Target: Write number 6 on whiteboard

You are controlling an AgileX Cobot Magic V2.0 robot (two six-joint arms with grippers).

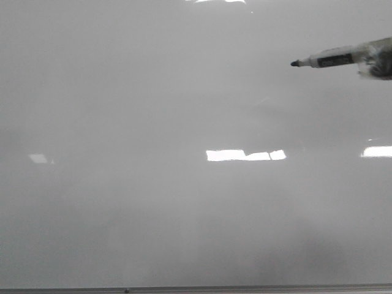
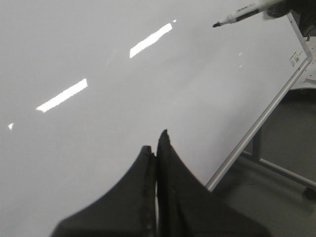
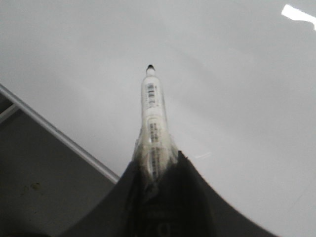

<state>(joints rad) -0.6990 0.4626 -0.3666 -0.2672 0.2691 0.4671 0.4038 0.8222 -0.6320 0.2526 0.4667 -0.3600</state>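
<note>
The whiteboard (image 1: 184, 202) filled the front view, with no drawn 6 visible on it. Both wrist views showed the right gripper (image 3: 157, 173) clamped on the marker (image 3: 152, 106); in front it was cut off. The left gripper (image 2: 157, 148) was pressed closed, holding nothing, near the board's frame (image 2: 256, 123).

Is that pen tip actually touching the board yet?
Cannot tell. The marker tip hangs over the whiteboard in every view; none plainly shows contact or gap.

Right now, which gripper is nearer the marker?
Right. The right gripper is clamped around the marker, holding it. The left gripper is shut, empty, and well apart from it over the whiteboard.
</note>
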